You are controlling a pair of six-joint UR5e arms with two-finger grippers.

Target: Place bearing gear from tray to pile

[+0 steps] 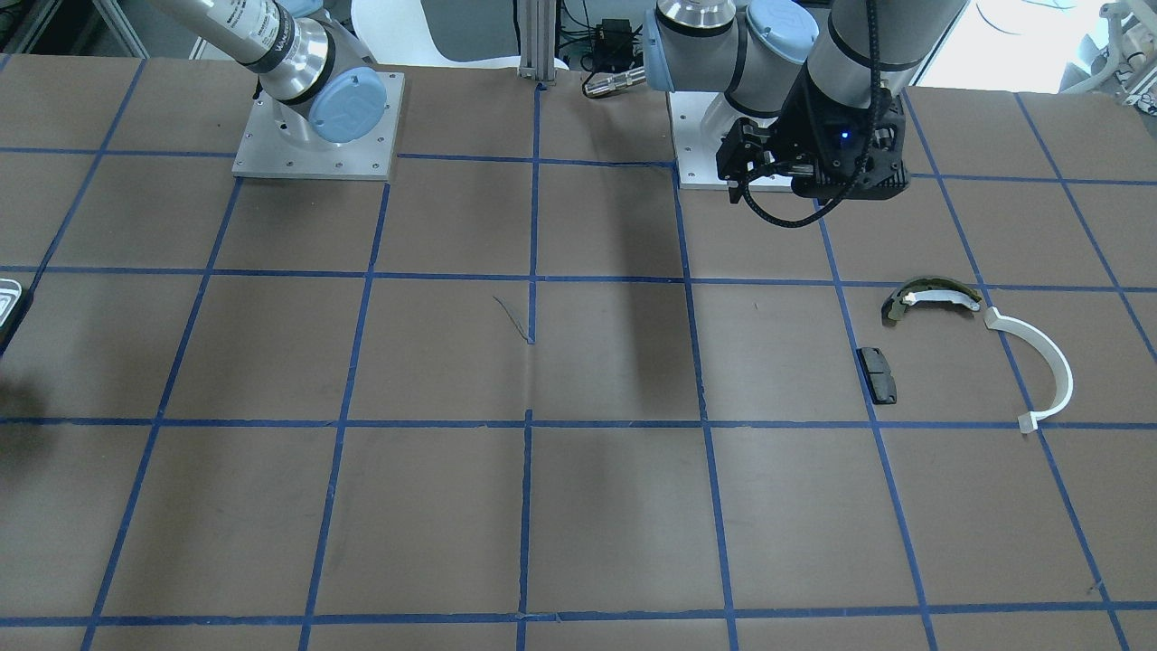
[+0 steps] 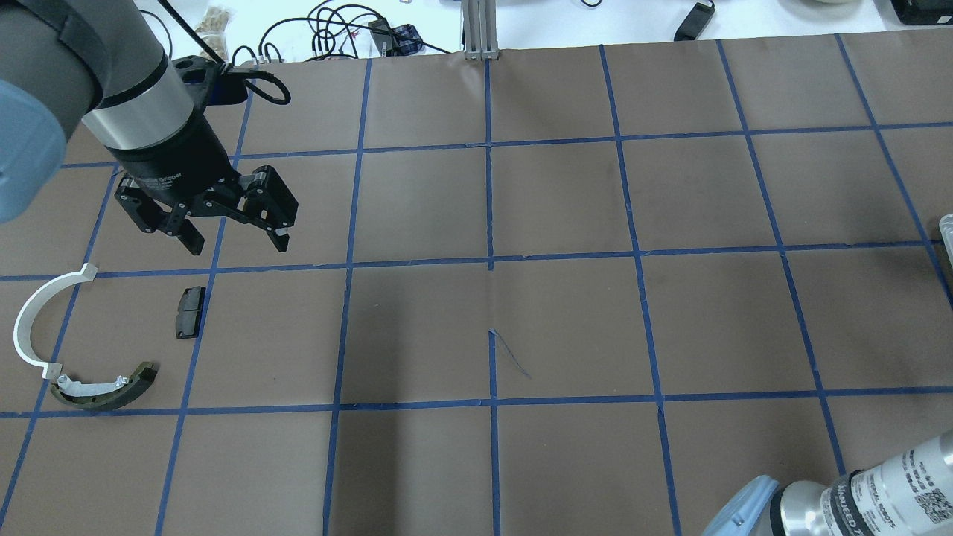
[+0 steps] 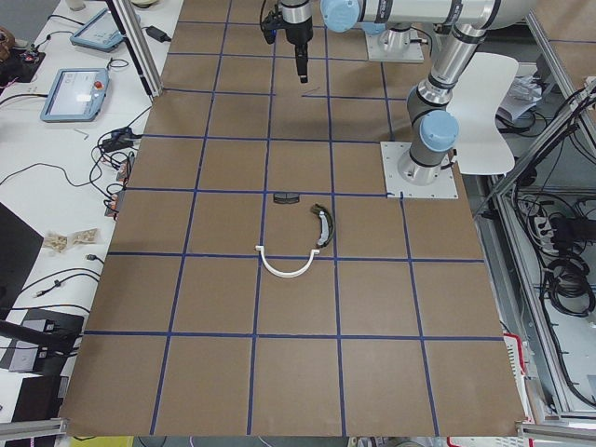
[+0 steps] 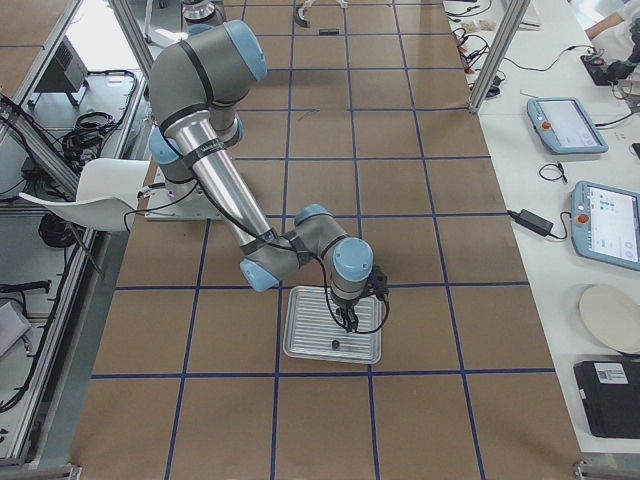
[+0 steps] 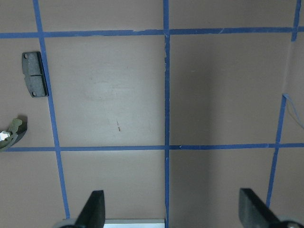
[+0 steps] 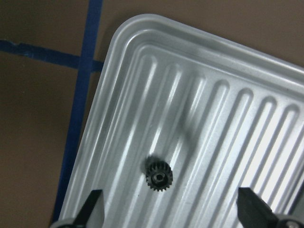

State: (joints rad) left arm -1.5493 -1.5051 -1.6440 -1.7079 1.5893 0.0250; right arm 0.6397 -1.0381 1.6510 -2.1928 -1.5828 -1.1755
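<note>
R gripper [image 6: 173, 209]: fingers spread wide, nothing held, hanging over the silvery-grey ribbed metal tray [image 6: 142, 28]. The small dark toothed bearing gear [image 6: 159, 179] lies flat on the tray floor nr the middle of one long side. It is below the gap btwn the fingers, closer to the left-hand one in the wrist view, and apart from both.

The tray sits on the brown table w/ blue tape grid [image 2: 566, 320], at the robot's right end.

The pile is well apart, at the robot's left end:
- small black rectangular pad [image 2: 190, 313], on its own
- olive-and-white curved shoe [image 2: 104, 391]
- large white semicircular strip [image 2: 33, 320], one end just beside the shoe's white end; contact cannot be told

L gripper [image 2: 238, 244]: jaws apart, empty, above the table nr the pad.
</note>
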